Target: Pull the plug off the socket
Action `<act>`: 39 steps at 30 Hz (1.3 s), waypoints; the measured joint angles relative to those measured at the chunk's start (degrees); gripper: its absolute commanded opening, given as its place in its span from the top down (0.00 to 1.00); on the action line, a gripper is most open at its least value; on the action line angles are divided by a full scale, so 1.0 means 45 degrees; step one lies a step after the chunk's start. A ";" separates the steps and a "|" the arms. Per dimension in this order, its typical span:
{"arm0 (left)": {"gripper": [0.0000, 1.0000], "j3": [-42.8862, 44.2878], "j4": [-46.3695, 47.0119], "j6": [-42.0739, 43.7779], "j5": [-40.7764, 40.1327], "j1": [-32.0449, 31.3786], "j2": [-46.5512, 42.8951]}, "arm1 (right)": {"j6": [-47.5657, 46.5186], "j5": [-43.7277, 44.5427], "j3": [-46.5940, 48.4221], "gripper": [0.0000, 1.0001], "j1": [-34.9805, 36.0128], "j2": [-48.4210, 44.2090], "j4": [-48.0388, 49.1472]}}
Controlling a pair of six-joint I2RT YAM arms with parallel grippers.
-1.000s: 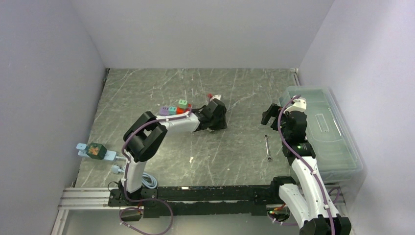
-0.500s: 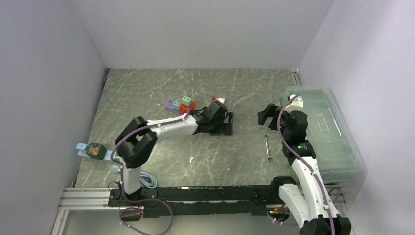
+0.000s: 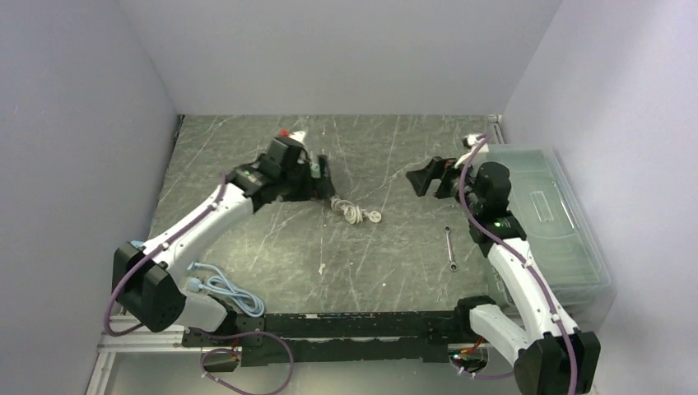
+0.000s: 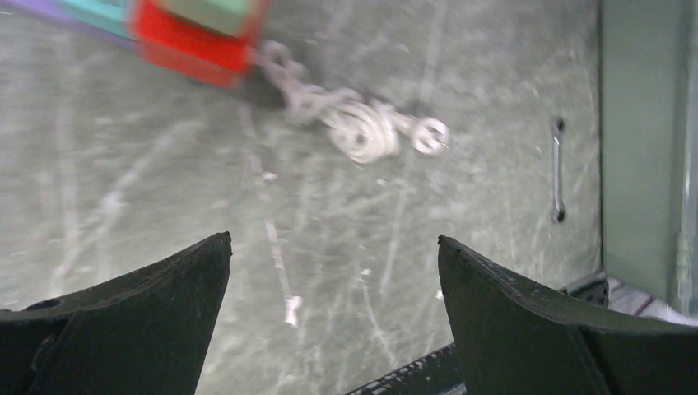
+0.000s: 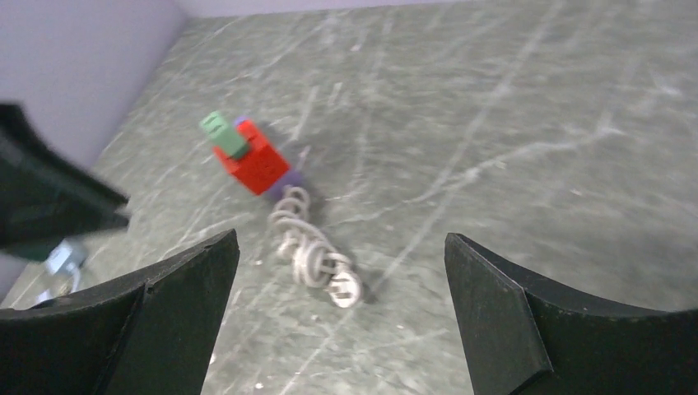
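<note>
You have a dark grey-green counter point(image 3: 395, 247) in front of you, marbled with pale veins and scratches. Plain, pale lavender-white walls close it in on three sides: the back wall point(image 3: 329, 49), the left wall point(image 3: 74, 123) and the right wall point(image 3: 625, 99). An aluminium rail point(image 3: 132, 339) runs along the near edge at the lower left. The light you get is soft and even, leaving only faint shadows on the counter.

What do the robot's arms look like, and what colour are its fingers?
The left arm and the right arm are made of smooth white tubes joined by chunky black joints. A thin purple cable runs along each one. The right arm has a tiny green light. The left gripper and the right gripper each have two black, pointed fingers.
</note>
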 measured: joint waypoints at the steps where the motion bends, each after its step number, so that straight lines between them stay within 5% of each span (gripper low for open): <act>1: 0.00 -0.0005 -0.0233 0.0194 0.0243 0.0777 -0.0131 | -0.0039 -0.0092 0.0049 0.00 0.0398 0.0189 0.0267; 7: 0.01 0.0583 -0.0981 0.0908 0.1273 0.4775 0.0194 | -0.1190 -0.0529 0.1020 0.00 0.3541 0.2759 0.1666; 13: 0.01 0.1763 -0.0549 0.1073 0.2278 0.7218 0.1044 | -0.2531 -0.1078 0.2924 0.03 0.5406 0.6557 0.2390; 26: 0.01 0.0884 0.0219 0.2137 0.2822 0.8335 0.1506 | -0.3021 -0.1151 0.6203 0.03 0.6198 1.2740 0.4051; 39: 0.01 0.0884 0.0374 0.2215 0.4002 0.9112 0.1511 | -0.4891 0.0102 0.8514 0.05 0.7145 1.4494 0.3118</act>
